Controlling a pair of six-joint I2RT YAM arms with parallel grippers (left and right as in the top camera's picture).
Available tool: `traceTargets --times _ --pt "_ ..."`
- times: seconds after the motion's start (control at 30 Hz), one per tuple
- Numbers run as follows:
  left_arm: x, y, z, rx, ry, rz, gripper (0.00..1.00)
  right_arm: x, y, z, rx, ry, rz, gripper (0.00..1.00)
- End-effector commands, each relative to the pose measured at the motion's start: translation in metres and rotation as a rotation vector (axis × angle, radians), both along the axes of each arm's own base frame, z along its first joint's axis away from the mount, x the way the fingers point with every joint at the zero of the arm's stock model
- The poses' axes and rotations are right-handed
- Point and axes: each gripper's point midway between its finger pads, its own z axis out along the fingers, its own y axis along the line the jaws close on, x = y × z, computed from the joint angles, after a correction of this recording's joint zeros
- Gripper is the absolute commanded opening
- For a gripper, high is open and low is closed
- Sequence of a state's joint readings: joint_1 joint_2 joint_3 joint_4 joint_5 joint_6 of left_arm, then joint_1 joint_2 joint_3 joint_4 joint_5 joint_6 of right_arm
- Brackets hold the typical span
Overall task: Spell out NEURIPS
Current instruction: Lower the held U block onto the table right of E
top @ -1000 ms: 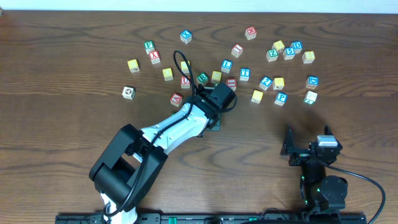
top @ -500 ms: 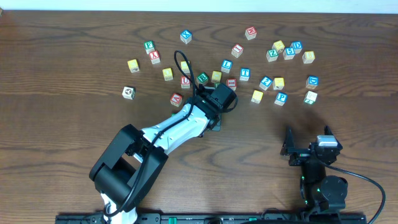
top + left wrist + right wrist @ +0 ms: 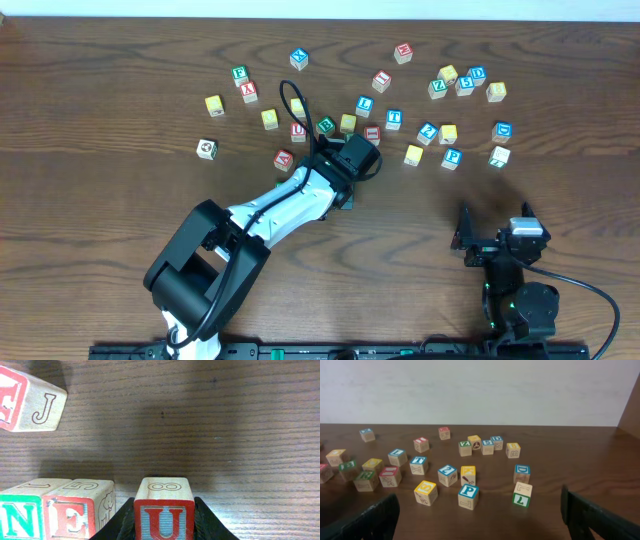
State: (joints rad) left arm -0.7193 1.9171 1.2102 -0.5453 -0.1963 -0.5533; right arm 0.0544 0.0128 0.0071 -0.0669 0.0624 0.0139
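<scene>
N cube (image 3: 19,520) touches E cube (image 3: 72,515); U cube (image 3: 165,510) stands right of them (seemingly just apart).

E cube (image 3: 75,510) close beside U cube (image 3: 165,510), open table (image 3: 240,435) beyond

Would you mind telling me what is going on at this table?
The left end effector is shut on the U cube, holding it beside the N cube and E cube, which sit side by side. There is a gap between E and U. The right end effector is open and holds nothing. Other cubes lie scattered.
</scene>
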Motion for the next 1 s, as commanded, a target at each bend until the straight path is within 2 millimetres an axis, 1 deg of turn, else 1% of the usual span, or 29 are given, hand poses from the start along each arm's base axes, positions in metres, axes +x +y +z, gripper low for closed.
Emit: traceTargets --times 0.0,0.33,0.47,0.53,0.6,0.7,0.77,0.87,0.93,0.97 --pt "-0.0102 0.0148 -0.0156 0.065 0.038 0.008 0.07 -0.0001 -0.0015 -0.0013 -0.008 0.004 -0.005 0.99" --pt "-0.0106 0.0143 -0.0157 0.061 0.040 0.010 0.08 -0.0001 -0.0015 -0.0013 -0.008 0.004 -0.005 0.99" --pt "-0.0106 0.0143 -0.0157 0.061 0.040 0.010 0.15 -0.0001 -0.0015 -0.0013 -0.008 0.004 -0.005 0.99" --pt "-0.0105 0.0143 -0.0157 0.061 0.040 0.010 0.17 -0.0001 -0.0015 -0.0013 -0.008 0.004 -0.005 0.99" --pt "-0.0104 0.0143 -0.0157 0.061 0.039 0.011 0.24 -0.0001 -0.0015 -0.0013 -0.008 0.004 -0.005 0.99" --pt "-0.0105 0.0143 -0.0157 0.061 0.040 0.010 0.25 -0.0001 -0.0015 -0.0013 -0.008 0.004 -0.005 0.99" --pt "-0.0105 0.0143 -0.0157 0.061 0.040 0.010 0.32 0.0000 -0.0015 -0.0012 -0.008 0.004 -0.005 0.99" --pt "-0.0104 0.0142 -0.0157 0.061 0.039 0.011 0.34 -0.0001 -0.0015 -0.0013 -0.008 0.004 -0.005 0.99" --pt "-0.0104 0.0143 -0.0157 0.061 0.039 0.011 0.40 -0.0001 -0.0015 -0.0013 -0.008 0.004 -0.005 0.99" --pt "-0.0104 0.0143 -0.0157 0.061 0.039 0.011 0.41 -0.0001 -0.0015 -0.0013 -0.008 0.004 -0.005 0.99"
